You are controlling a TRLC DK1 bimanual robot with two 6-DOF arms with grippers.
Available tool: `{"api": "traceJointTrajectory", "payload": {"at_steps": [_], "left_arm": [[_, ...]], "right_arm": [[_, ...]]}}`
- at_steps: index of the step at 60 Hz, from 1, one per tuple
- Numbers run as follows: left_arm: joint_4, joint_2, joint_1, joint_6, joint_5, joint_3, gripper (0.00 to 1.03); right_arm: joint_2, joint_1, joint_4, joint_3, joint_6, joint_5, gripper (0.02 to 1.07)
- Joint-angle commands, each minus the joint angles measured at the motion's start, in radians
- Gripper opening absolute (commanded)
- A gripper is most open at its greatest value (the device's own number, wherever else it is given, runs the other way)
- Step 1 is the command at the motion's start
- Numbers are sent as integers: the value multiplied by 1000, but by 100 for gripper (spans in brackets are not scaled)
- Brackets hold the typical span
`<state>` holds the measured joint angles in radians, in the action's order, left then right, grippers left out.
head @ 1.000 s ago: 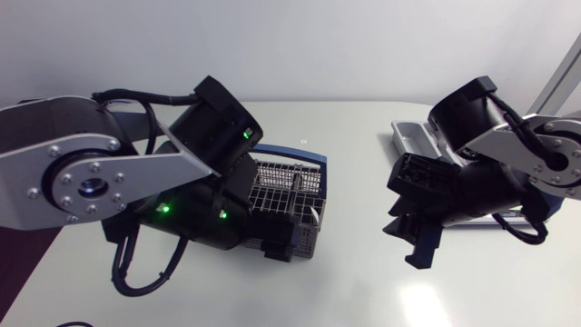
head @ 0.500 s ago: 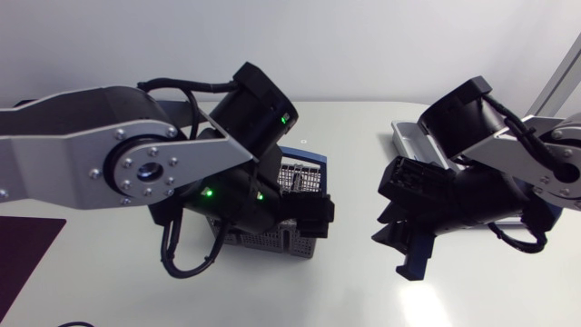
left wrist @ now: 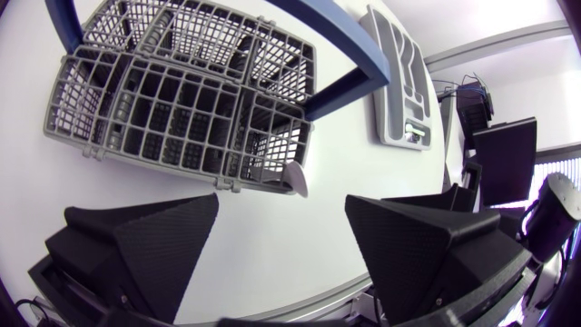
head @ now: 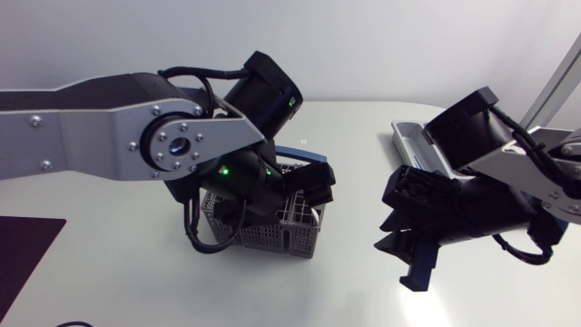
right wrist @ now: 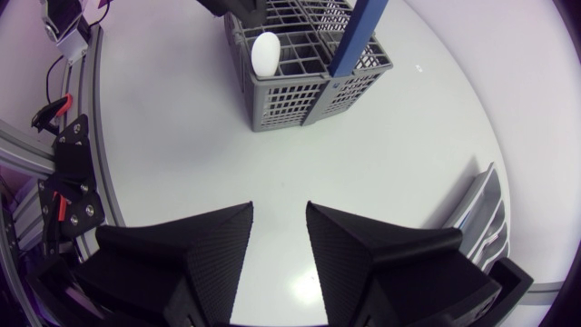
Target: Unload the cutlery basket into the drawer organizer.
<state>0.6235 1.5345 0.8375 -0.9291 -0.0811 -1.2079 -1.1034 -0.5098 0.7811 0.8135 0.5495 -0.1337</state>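
L fingers point(left wrist: 163, 245) spread, basket point(left wrist: 182, 109) ahead; R fingers point(right wrist: 209, 250) spread.

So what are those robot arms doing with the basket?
They are meant to empty it. The left gripper hovers open over the grey cutlery basket, close to a white spoon that stands up at its edge. Nothing is picked up yet. The right gripper hangs open and empty over the table, between the basket and the grey drawer organizer where the cutlery should go.
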Motion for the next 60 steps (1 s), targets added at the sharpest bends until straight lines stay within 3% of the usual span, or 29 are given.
{"api": "traceJointTrajectory", "payload": {"at_steps": [1, 8, 16, 24, 38, 44, 60], "left_arm": [[8, 32, -11, -65, -6, -47, 97], [16, 49, -9, -100, -5, -59, 96], [16, 70, 0, -117, -5, -71, 82], [16, 90, 2, -125, -3, -88, 60], [62, 138, 14, -143, -5, -133, 58], [62, 151, 12, -145, -5, -143, 40], [71, 185, 12, -143, -6, -171, 38]], "right_arm": [[16, -7, -3, -30, -19, -6, 48], [22, -6, -8, -43, -17, -12, 48], [27, 1, -16, -57, -16, -23, 48], [36, 4, -17, -68, -14, -26, 48], [51, 16, -17, -77, -3, -30, 48], [54, 22, -20, -85, 0, -40, 48], [66, 42, -26, -94, 13, -52, 48]]}}
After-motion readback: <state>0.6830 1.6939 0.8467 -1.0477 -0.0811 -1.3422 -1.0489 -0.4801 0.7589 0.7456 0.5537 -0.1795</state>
